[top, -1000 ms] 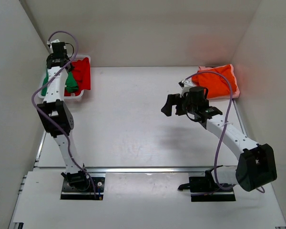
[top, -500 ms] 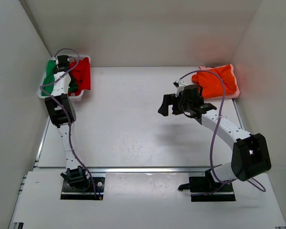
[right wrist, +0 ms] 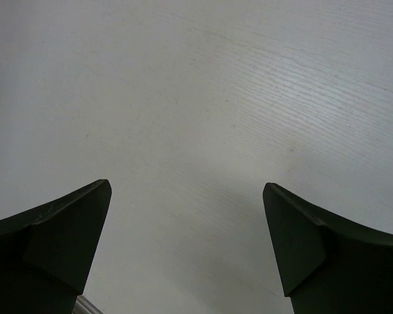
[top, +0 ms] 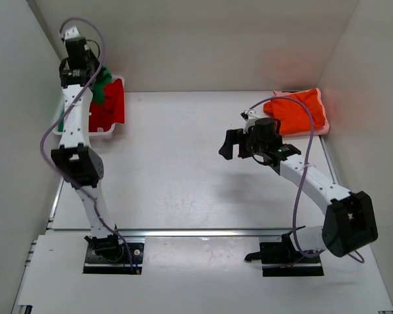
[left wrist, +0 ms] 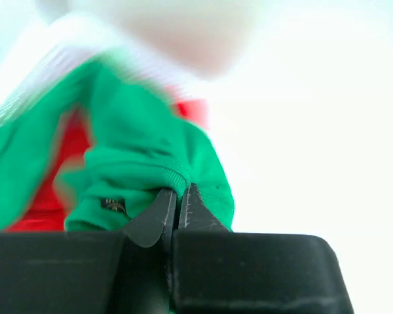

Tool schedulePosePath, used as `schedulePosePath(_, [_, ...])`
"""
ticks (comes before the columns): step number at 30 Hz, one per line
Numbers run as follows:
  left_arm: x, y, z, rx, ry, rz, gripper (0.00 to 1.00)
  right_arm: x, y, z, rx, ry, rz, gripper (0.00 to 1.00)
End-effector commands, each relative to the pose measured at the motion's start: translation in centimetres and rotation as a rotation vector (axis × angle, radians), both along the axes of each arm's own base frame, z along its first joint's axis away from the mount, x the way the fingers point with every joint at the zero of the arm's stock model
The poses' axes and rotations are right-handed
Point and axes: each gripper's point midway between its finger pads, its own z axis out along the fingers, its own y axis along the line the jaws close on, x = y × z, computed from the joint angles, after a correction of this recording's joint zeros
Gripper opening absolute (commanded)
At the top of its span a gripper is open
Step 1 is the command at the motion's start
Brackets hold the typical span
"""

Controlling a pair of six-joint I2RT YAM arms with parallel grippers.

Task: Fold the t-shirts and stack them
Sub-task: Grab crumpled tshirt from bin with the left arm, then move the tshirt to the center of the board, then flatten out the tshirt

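Pinching green shirt (left wrist: 144, 131) edge, left gripper (left wrist: 180, 194) clamped on it | cloth looks soft, light, droopy; best held by thicker hem | right gripper (right wrist: 187, 242) fingers apart, empty

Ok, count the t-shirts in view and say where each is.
3: a green t-shirt pinched in the left gripper over the basket, a red t-shirt in that basket, an orange t-shirt folded at the far right. A pink edge beneath it may be a fourth.
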Motion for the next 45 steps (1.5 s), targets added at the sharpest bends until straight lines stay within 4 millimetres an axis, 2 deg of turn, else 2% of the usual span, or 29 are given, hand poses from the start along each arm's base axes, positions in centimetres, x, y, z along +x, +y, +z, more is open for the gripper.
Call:
schedulePosePath(1, [-9.1, -11.8, 21.5, -0.144, -0.437, -0.304, 0.0, -0.1, -2.3, 3.0, 0.011, -0.101, -0.095, 0.99])
schedulePosePath(2, [-11.6, -14.9, 22.8, -0.182, -0.444, -0.396, 0.0, -0.6, -2.7, 2.6, 0.005, -0.098, -0.107, 1.0])
schedulePosePath(3, [-13.9, -17.5, 22.9, -0.232, -0.427, -0.467, 0.0, -0.9, -3.3, 3.6, 0.021, -0.122, -0.124, 0.99])
schedulePosePath(4, [-16.2, -19.1, 23.4, -0.268, -0.433, -0.518, 0.0, -1.4, -4.3, 3.9, 0.027, -0.135, -0.156, 0.99])
schedulePosePath(5, [-17.7, -21.7, 23.3, -0.293, -0.424, -0.589, 0.0, -1.6, -4.9, 3.4, 0.024, -0.135, -0.177, 0.99])
schedulePosePath(6, [-20.2, -23.6, 23.6, -0.326, -0.436, -0.633, 0.0, -1.9, -5.8, 4.4, 0.033, -0.172, -0.196, 0.99])
schedulePosePath(7, [-22.3, -24.2, 23.5, -0.346, -0.442, -0.659, 0.0, -2.3, -6.8, 4.6, 0.036, -0.179, -0.225, 0.99])
schedulePosePath(10, [-26.0, -25.4, 23.2, -0.468, -0.436, -0.72, 0.0, -3.2, -9.1, 5.3, 0.049, -0.203, -0.277, 1.0])
schedulePosePath(11, [-26.3, -25.6, 22.0, -0.501, -0.398, -0.742, 0.0, -3.4, -9.6, 5.4, 0.056, -0.205, -0.287, 0.99])
schedulePosePath(12, [-27.0, -25.3, 21.9, -0.504, -0.398, -0.751, 0.0, -3.6, -9.8, 5.5, 0.057, -0.205, -0.291, 0.99])
schedulePosePath(14, [-28.1, -26.0, 19.2, -0.535, -0.342, -0.777, 0.0, -3.7, -10.3, 5.5, 0.057, -0.208, -0.304, 0.99])
schedulePosePath(15, [-28.4, -26.5, 16.9, -0.549, -0.311, -0.794, 0.0, -4.0, -10.2, 5.4, 0.056, -0.204, -0.3, 0.99])
schedulePosePath(17, [-28.7, -27.4, 9.7, -0.621, -0.202, -0.766, 0.0, -4.1, -9.7, 5.2, 0.06, -0.199, -0.296, 0.99])
schedulePosePath(18, [-28.2, -27.6, 8.5, -0.624, -0.21, -0.771, 0.0, -4.1, -9.2, 5.0, 0.061, -0.198, -0.28, 0.99])
schedulePosePath(19, [-27.3, -27.3, 4.4, -0.627, -0.139, -0.728, 0.01, -4.0, -8.9, 4.5, 0.065, -0.18, -0.274, 0.99])
schedulePosePath(20, [-26.1, -26.4, 0.0, -0.608, -0.057, -0.668, 0.08, -4.0, -8.3, 4.2, 0.067, -0.169, -0.256, 0.99])
schedulePosePath(21, [-25.3, -25.5, -1.9, -0.599, -0.02, -0.632, 0.38, -4.1, -8.0, 3.5, 0.063, -0.151, -0.25, 0.99])
schedulePosePath(22, [-24.9, -25.2, -4.8, -0.604, 0.051, -0.637, 0.46, -4.3, -6.9, 3.4, 0.068, -0.139, -0.217, 0.99])
schedulePosePath(23, [-24.1, -23.7, -7.1, -0.625, 0.099, -0.581, 0.54, -4.7, -6.0, 2.6, 0.049, -0.117, -0.19, 1.0])
schedulePosePath(24, [-24.2, -23.3, -8.0, -0.634, 0.115, -0.579, 0.57, -5.1, -5.3, 1.9, 0.035, -0.108, -0.171, 0.99])
schedulePosePath(26, [-23.7, -22.4, -7.5, -0.591, 0.072, -0.564, 0.6, -5.4, -5.0, 0.4, 0.005, -0.068, -0.169, 0.99])
schedulePosePath(29, [-24.9, -22.5, -7.5, -0.479, 0.095, -0.57, 0.63, -6.0, -5.7, -2.1, -0.01, 0.011, -0.187, 0.99])
schedulePosePath(32, [-28.4, -24.1, -10.7, -0.416, 0.232, -0.601, 0.64, -5.7, -7.6, -3.6, -0.037, 0.059, -0.263, 0.99])
schedulePosePath(34, [-30.2, -24.1, -12.7, -0.437, 0.252, -0.589, 0.63, -5.6, -9.3, -4.3, -0.067, 0.089, -0.335, 0.99])
schedulePosePath(36, [-32.9, -24.1, -15.2, -0.51, 0.288, -0.559, 0.61, -5.3, -9.9, -4.5, -0.051, 0.107, -0.366, 0.99])
schedulePosePath(39, [-35.7, -24.4, -18.1, -0.532, 0.334, -0.564, 0.6, -5.1, -10.4, -5.0, -0.039, 0.115, -0.385, 0.99])
schedulePosePath(40, [-36.0, -24.3, -18.7, -0.5, 0.342, -0.568, 0.6, -5.3, -10.3, -5.1, -0.041, 0.123, -0.385, 0.99])
schedulePosePath(41, [-36.9, -23.7, -20.3, -0.469, 0.389, -0.537, 0.6, -5.3, -10.5, -5.1, -0.044, 0.121, -0.385, 0.99])
schedulePosePath(45, [-36.4, -21.7, -22.1, -0.381, 0.397, -0.489, 0.62, -5.2, -10.0, -5.3, -0.036, 0.126, -0.373, 0.99])
